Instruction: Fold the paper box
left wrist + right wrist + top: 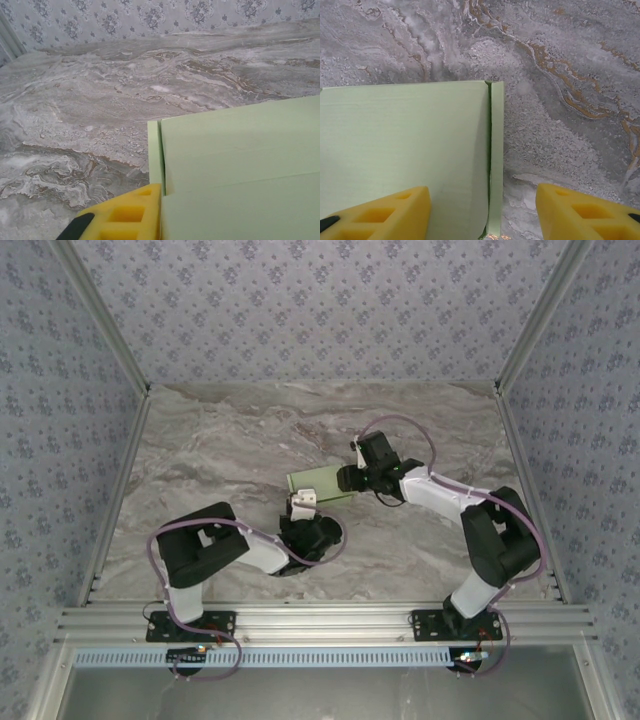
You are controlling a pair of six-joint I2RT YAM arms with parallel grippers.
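The paper box (320,483), pale green card folded into a flattish rectangle, sits mid-table between both arms. My left gripper (303,506) reaches its near edge from below. In the left wrist view one yellow finger (127,215) presses against the box (240,170) at the frame's centre line, and the card hides the other finger. My right gripper (350,478) meets the box's right end. It stands open (484,215), straddling the edge of the box (405,145) and a narrow side flap (496,150), with one finger over the card and the other over bare table.
The marble tabletop (230,440) is ringed by aluminium rails and patterned walls (320,300). Both arm bases stand at the near edge. Open marble stretches behind and to the left of the box.
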